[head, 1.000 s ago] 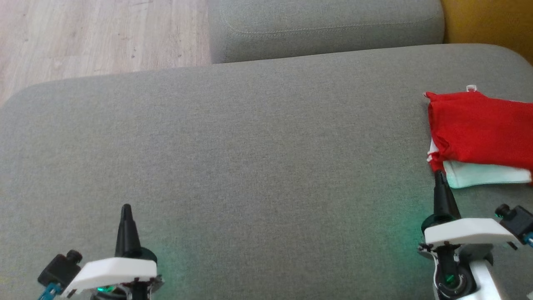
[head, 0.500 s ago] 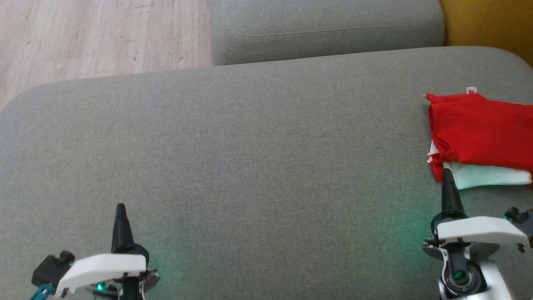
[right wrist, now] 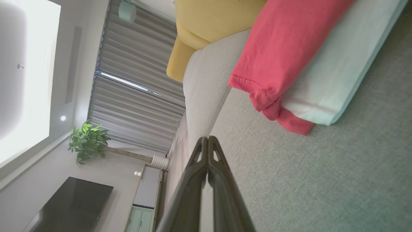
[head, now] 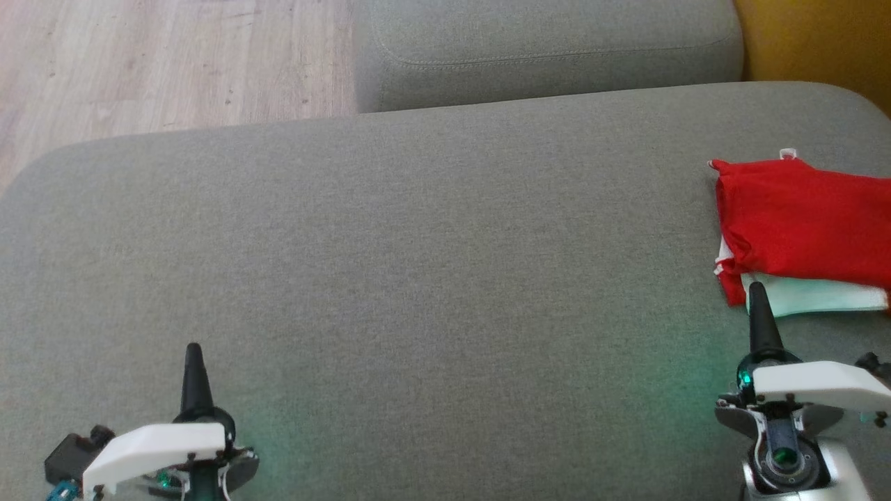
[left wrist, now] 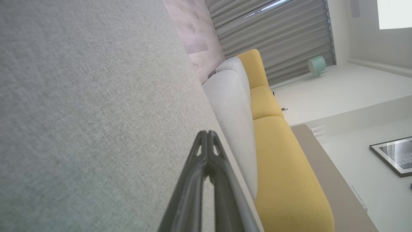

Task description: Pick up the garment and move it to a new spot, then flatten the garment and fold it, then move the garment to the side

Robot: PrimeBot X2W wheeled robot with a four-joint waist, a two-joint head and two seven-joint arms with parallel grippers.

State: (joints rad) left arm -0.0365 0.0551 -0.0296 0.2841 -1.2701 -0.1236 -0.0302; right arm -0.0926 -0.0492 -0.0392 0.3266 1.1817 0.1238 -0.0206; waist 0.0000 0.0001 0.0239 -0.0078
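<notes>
- The seat point(head: 431, 264) is grey woven cloth, matt, with a coarse, even weave; the back cushion point(head: 543, 49) has the same cloth and a stitched seam.
- The garment point(head: 800, 216) is red knit cloth, matt and soft, with a stitched hem; the pale cloth point(head: 814, 296) under it looks smoother.
- The floor point(head: 139, 62) is pale wood planks with visible grain and a low sheen.
- The left pincer point(head: 193, 355) and right pincer point(head: 757, 296) have dark, matt, plastic-looking fingers; the shells point(head: 156, 445) behind them are smooth white plastic.
- The yellow sofa point(left wrist: 283, 167) is matt cloth.

Head cam looks down on the grey fabric sofa cushion point(head: 445, 243); the 2 wrist cams skim it close, rolled sideways.
</notes>
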